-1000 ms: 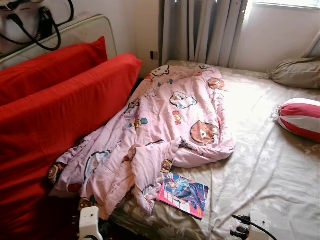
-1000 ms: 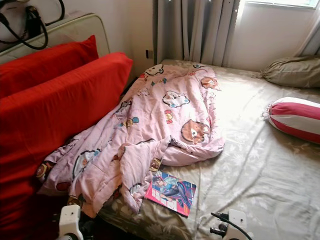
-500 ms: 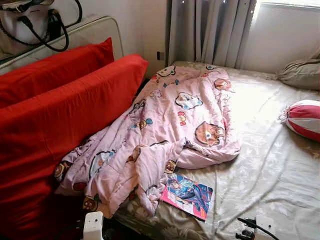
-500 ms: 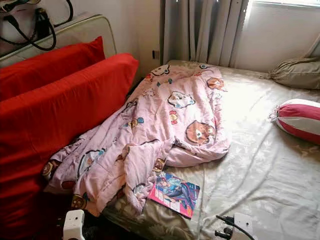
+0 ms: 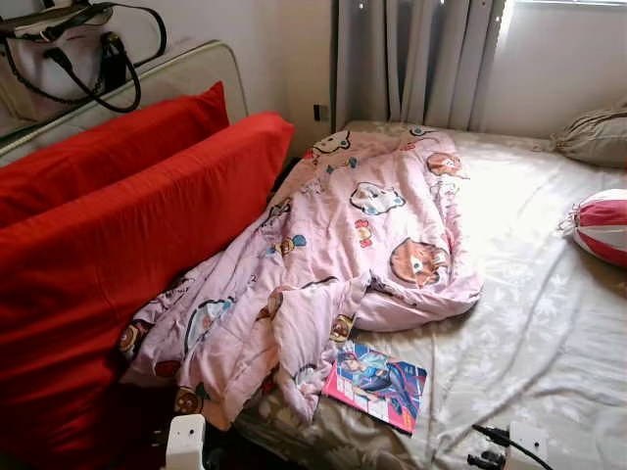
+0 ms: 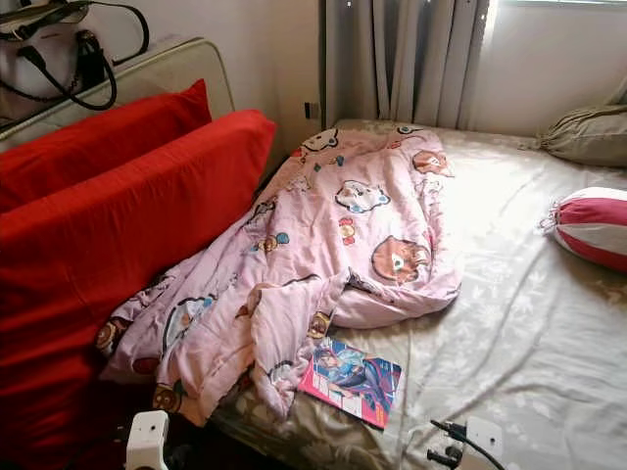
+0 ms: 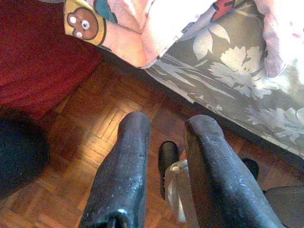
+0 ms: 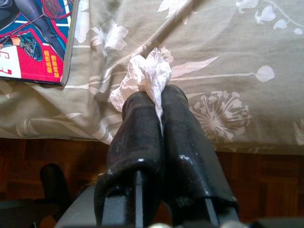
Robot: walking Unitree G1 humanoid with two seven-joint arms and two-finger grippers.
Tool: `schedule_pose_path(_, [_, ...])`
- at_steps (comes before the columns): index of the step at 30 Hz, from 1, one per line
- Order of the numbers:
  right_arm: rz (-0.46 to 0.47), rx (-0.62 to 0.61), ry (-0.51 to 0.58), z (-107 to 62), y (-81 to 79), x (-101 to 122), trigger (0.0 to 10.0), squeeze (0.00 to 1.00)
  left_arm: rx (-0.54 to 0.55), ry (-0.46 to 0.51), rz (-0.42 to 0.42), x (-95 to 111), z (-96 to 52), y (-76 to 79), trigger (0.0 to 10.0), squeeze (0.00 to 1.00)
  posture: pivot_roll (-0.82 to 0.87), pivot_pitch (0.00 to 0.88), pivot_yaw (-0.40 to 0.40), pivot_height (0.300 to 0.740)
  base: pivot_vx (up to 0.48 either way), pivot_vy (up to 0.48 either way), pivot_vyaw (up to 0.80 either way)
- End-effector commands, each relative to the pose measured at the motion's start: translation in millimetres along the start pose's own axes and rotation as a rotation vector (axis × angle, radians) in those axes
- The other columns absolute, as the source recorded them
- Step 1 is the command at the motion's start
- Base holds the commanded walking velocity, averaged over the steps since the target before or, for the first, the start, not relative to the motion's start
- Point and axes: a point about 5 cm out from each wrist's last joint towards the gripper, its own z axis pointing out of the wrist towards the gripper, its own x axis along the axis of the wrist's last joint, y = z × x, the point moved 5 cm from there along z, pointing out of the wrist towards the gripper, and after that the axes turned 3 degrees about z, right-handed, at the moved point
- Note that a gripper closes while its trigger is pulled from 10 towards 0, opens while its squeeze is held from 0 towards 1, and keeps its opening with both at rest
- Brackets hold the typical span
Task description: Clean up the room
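Between the earlier frames and now the whole scene has slid rightward across the head views, so the camera has turned; nothing on the bed looks displaced. Nearest, the right gripper [image 8: 149,102] hangs just off the bed's near edge with its fingers pressed together on a crumpled white tissue [image 8: 142,78], which sticks out past the tips toward the floral sheet of the bed [image 5: 529,323]. The left gripper [image 7: 166,142] hovers high over the parquet floor [image 7: 85,133] by the near-left corner of the bed, fingers parted a little and holding nothing. A colourful magazine [image 5: 377,384] lies flat by the near edge, just left of the right gripper, its long axis running roughly along that edge, so the right arm is the nearer one but is occupied. Beyond it the pink cartoon blanket [image 5: 353,245] sprawls from the near-left corner toward the far edge, against two red pillows [image 5: 127,255]. Further off, a striped bolster [image 5: 602,225] rests by the right edge.
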Motion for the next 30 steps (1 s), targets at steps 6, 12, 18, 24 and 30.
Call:
schedule_pose_path(6, [0.008,-0.011,-0.006,0.5,2.1,1.8,10.0,0.0,0.001,-0.027,0.03,-2.4,-0.1,-3.8,10.0,0.0,-0.02,0.0,0.064,0.74,0.0,0.0,0.0])
schedule_pose_path(12, [0.016,-0.011,-0.014,0.9,-0.3,0.2,10.0,0.0,0.015,-0.03,0.034,-1.7,-0.7,-10.4,10.0,0.0,-0.04,0.0,0.039,0.74,0.0,0.0,0.0])
schedule_pose_path(18, [0.009,0.019,-0.023,4.9,-17.2,5.3,10.0,0.0,0.063,0.017,-0.007,16.2,0.5,-26.2,10.0,0.0,-0.01,0.0,-0.024,0.74,0.0,0.0,0.0])
schedule_pose_path(24, [0.015,0.054,-0.03,4.9,-33.8,-2.7,10.0,0.0,0.083,0.018,-0.011,16.9,-0.5,-32.7,10.0,0.0,-0.02,0.0,-0.003,0.74,0.0,0.0,0.0])
schedule_pose_path(30, [0.018,0.06,-0.032,5.0,-39.9,-4.7,10.0,0.0,0.07,0.013,-0.006,16.1,-0.1,-29.7,10.0,0.0,-0.02,0.0,0.014,0.74,0.0,0.0,0.0])
